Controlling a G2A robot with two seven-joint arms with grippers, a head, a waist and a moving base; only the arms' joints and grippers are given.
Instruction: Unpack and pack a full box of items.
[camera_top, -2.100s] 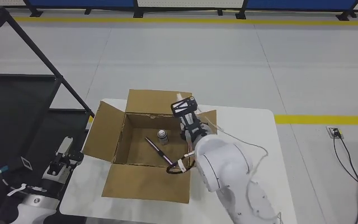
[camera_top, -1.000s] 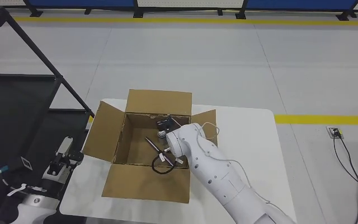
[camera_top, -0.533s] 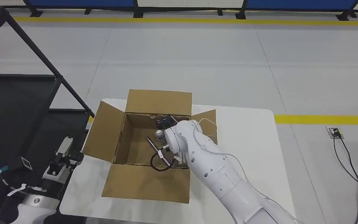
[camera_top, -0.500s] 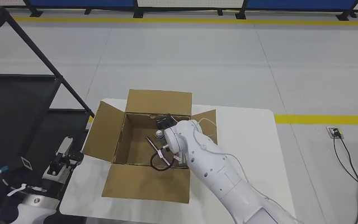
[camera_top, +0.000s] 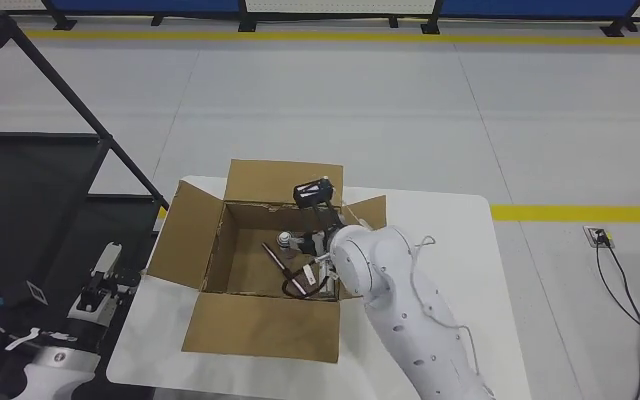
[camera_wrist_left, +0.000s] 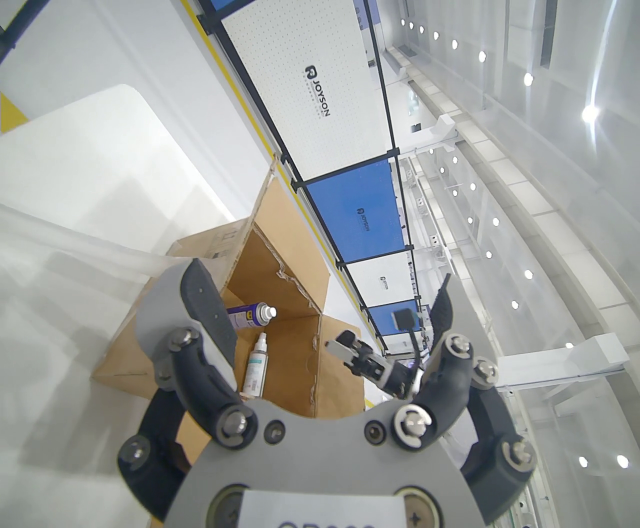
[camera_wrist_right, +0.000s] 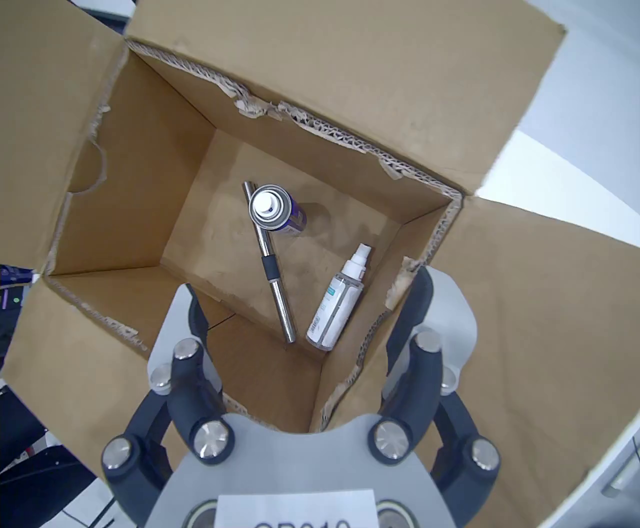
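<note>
The right gripper (camera_wrist_right: 306, 292) hangs over the right side of the open box (camera_wrist_right: 325, 65). Its fingers are spread wide, with nothing between them. In the top view the right arm (camera_top: 390, 290) covers the right part of the box floor, and the fingers are hard to make out there.

In the right wrist view three things sit on the box floor below the gripper. The bottle (camera_wrist_right: 337, 300) lies on its side closest under it, close to a box wall near a corner, with its nozzle pointing away from the gripper. Its label is too small to tell anything from. The rod (camera_wrist_right: 274, 280) lies just beside the bottle, with a narrow gap between them. The can (camera_wrist_right: 272, 207) stands upright at the rod's far end and hides part of it. Whether the two touch cannot be told. None of the three touches the gripper.

The box stands on the white worktop (camera_top: 450, 230) with its flaps folded out, and their edges are torn and ragged.

The left gripper (camera_wrist_left: 320, 287) is also wide open and holds nothing. In the top view its arm sits off the worktop's left edge, apart from the box. In the left wrist view one finger (camera_wrist_left: 207, 300) cuts off the can's base, and the box's near wall hides most of the floor.
</note>
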